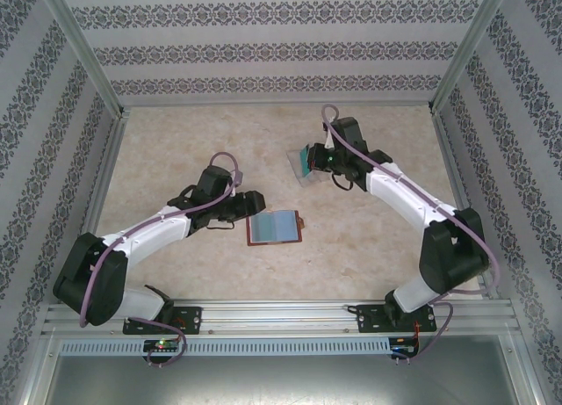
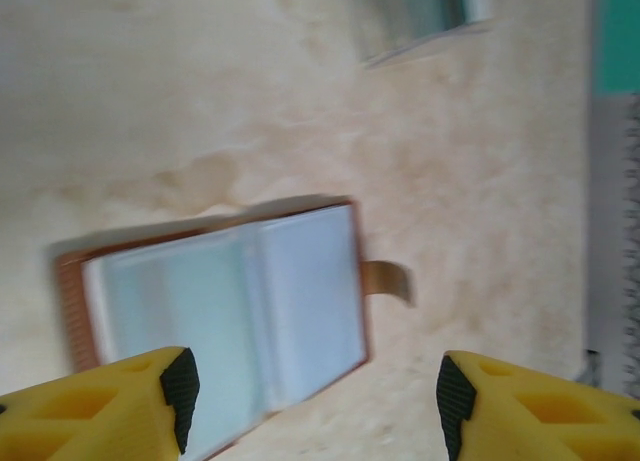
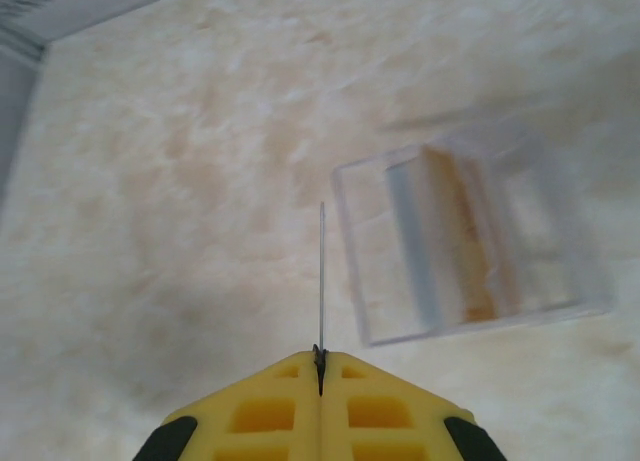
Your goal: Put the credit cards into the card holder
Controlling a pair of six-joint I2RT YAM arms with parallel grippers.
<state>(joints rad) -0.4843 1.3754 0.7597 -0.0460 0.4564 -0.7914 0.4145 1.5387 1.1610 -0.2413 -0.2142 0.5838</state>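
**One card in the air, loading not yet visibly begun**

From the overhead camera I read the bench (image 1: 176,150) as a pale marbled surface carrying only two things. The larger is the card holder (image 1: 275,227). It lies flat and opened like a book a little to the 6 o'clock side of centre, with its clasp tab (image 2: 388,279) sticking out at its 3 o'clock edge. Its sleeves look pale blue-grey in the left wrist view, which is blurred, so I cannot tell whether any card already sits in them.

At about 1 o'clock from the holder, and well apart from it, is the clear case (image 3: 470,241). An orange-tan card (image 3: 470,246) is inside it, with what may be a paler one beside it.

The left pincer (image 2: 315,401) hangs at the holder's 9 o'clock side. Its jaws are wide and have nothing between them.

The right pincer (image 3: 320,366) is closed tight on a teal card (image 1: 305,162) beside the case. Its own camera sees that card edge-on, as a thin line.

My judgement is that the task is early to midway. The holder is open and ready and one card is picked up. That card has yet to travel toward 7 o'clock and slide into a sleeve. At least the orange-tan one must follow.
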